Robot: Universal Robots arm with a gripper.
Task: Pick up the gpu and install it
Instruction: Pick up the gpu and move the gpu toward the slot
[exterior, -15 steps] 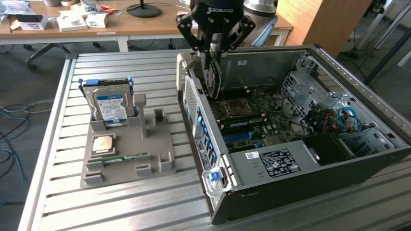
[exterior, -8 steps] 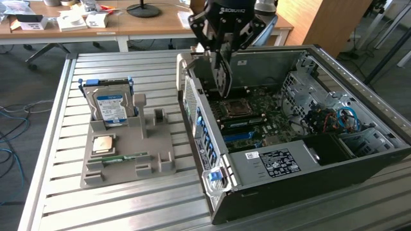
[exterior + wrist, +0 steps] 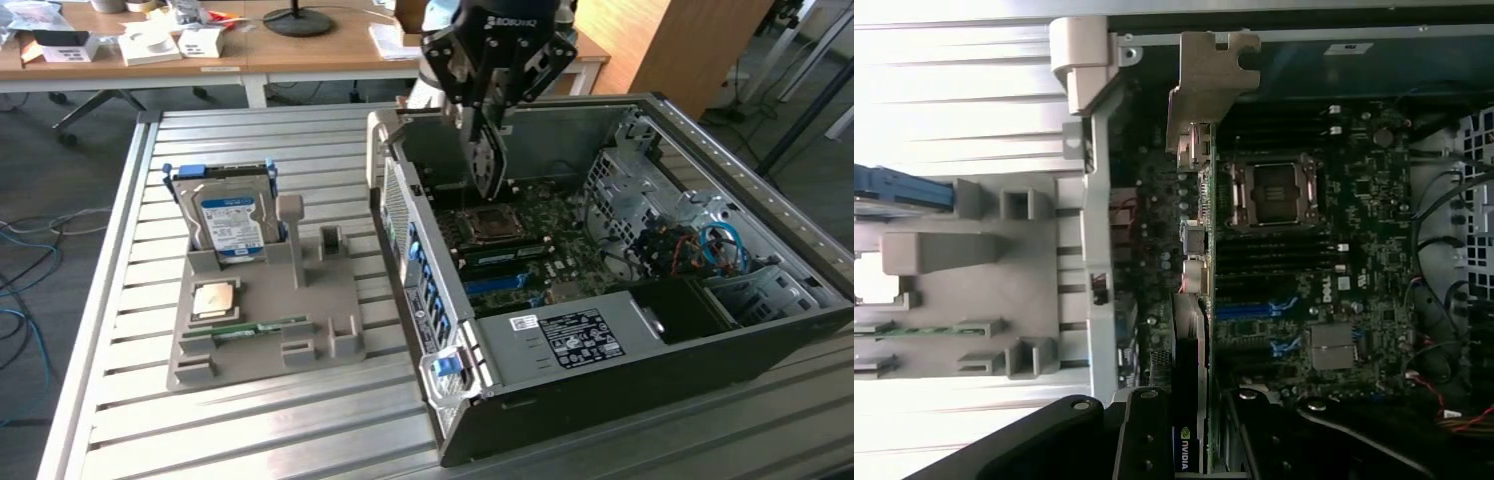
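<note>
In the exterior frame's upper centre, the gripper (image 3: 490,118), clamped on the gpu (image 3: 487,168), needs, I judge, to hold it upright and square above its slot on the motherboard (image 3: 567,222).

The green gpu (image 3: 489,165) hangs upright, edge-on, over the motherboard (image 3: 574,230) inside the open case (image 3: 641,400).

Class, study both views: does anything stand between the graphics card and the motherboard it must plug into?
Nothing visible does. The claw holds the graphics card upright inside the open case, over bare motherboard beside the processor socket.
</note>
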